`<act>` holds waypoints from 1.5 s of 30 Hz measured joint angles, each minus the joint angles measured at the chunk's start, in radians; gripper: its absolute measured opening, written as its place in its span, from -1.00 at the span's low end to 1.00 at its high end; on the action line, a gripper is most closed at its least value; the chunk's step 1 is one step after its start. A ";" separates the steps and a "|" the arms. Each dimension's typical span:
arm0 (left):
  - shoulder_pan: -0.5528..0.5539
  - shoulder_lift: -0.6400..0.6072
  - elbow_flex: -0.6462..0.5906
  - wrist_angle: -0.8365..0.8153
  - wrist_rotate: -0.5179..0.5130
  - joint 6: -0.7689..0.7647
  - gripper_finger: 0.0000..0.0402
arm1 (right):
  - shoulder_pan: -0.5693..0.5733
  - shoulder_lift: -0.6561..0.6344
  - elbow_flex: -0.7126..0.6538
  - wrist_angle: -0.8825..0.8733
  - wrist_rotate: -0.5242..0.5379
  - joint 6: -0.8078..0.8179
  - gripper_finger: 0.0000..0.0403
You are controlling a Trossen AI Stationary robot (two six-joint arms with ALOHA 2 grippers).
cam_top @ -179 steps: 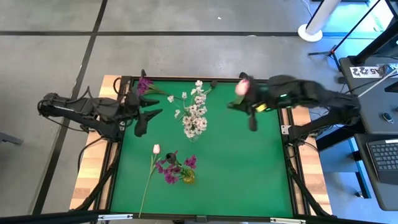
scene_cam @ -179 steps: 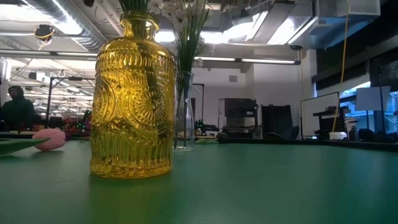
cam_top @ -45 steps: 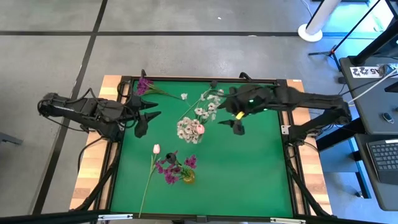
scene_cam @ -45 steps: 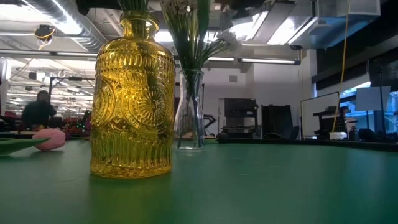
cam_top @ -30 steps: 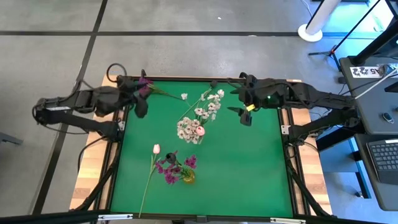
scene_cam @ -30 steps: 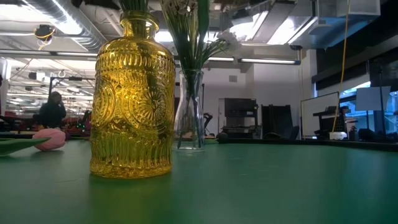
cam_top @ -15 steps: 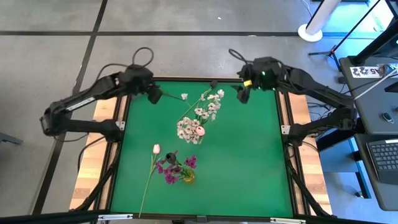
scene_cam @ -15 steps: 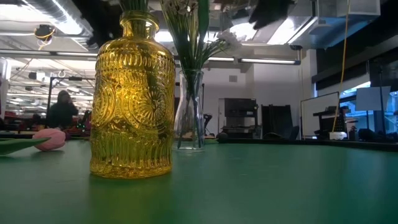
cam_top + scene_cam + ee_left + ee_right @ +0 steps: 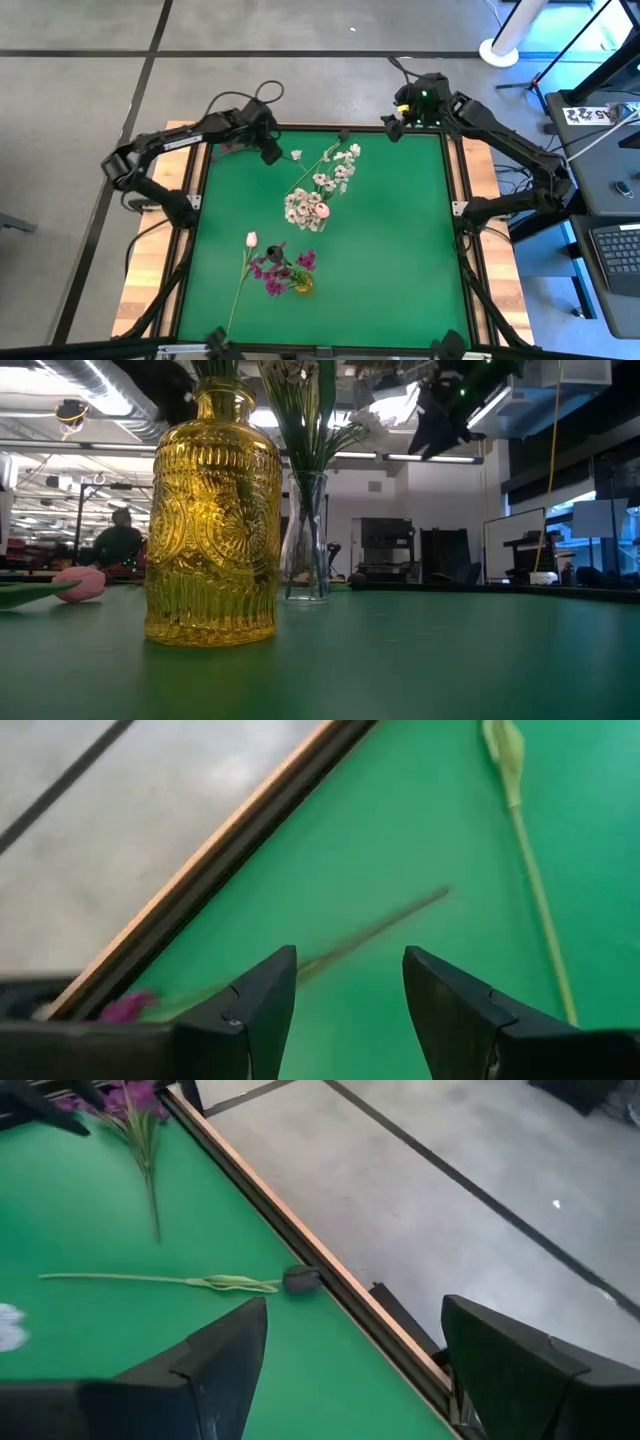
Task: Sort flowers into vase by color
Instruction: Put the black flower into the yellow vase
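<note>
Fingers on your left gripper (image 9: 345, 1005) and right gripper (image 9: 350, 1370) apart, empty | white sprays (image 9: 312, 195) in clear vase (image 9: 306, 535), purple clusters (image 9: 280, 272) in yellow vase (image 9: 213, 520) | left on bench (image 9: 400, 270): purple stem (image 9: 140, 1110), tulip (image 9: 250, 240), dark tulip (image 9: 160, 1280).

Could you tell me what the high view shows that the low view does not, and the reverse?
Only the high view shows both arms whole and the stem of the loose tulip. Only the low view shows the ribbed glass of the yellow vase, the clear vase and a person beyond. Both show the green table and the white blossoms.
</note>
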 joint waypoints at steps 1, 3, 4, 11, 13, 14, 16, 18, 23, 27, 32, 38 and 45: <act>0.002 0.022 0.000 0.028 0.028 0.010 -0.10 | -0.012 0.000 -0.008 0.001 -0.014 0.000 0.48; 0.002 0.060 0.000 0.083 0.093 0.034 -0.10 | -0.035 0.000 -0.020 0.008 -0.038 -0.004 0.48; 0.001 0.080 0.000 0.108 0.119 0.043 -0.10 | -0.041 0.000 -0.023 0.007 -0.046 -0.006 0.48; -0.057 0.207 0.000 0.213 0.220 0.118 -0.10 | -0.047 0.000 -0.027 0.010 -0.062 -0.014 0.48; -0.082 0.240 0.000 0.223 0.220 0.139 -0.10 | -0.046 0.000 -0.027 0.010 -0.068 -0.017 0.48; -0.096 0.256 0.000 0.226 0.220 0.145 -0.10 | -0.046 0.000 -0.027 0.011 -0.071 -0.017 0.48; -0.122 0.282 0.000 0.242 0.220 0.152 -0.10 | -0.046 0.000 -0.027 0.012 -0.080 -0.018 0.48; -0.148 0.300 0.000 0.250 0.221 0.157 -0.10 | -0.045 0.000 -0.027 0.011 -0.089 -0.016 0.48; -0.210 0.314 0.000 0.255 0.220 0.146 -0.10 | -0.045 0.000 -0.027 0.008 -0.118 -0.007 0.48; -0.252 0.316 0.000 0.258 0.172 0.136 -0.10 | -0.045 0.000 -0.027 0.008 -0.138 0.005 0.48; -0.263 0.324 0.000 0.261 0.082 0.115 -0.10 | -0.045 0.000 -0.027 0.008 -0.143 0.019 0.48; -0.241 0.363 0.000 0.253 0.103 0.081 -0.10 | -0.045 0.000 -0.027 0.008 -0.161 0.019 0.48; -0.239 0.417 0.003 0.256 0.120 0.057 -0.10 | -0.045 -0.001 -0.027 0.008 -0.166 0.019 0.48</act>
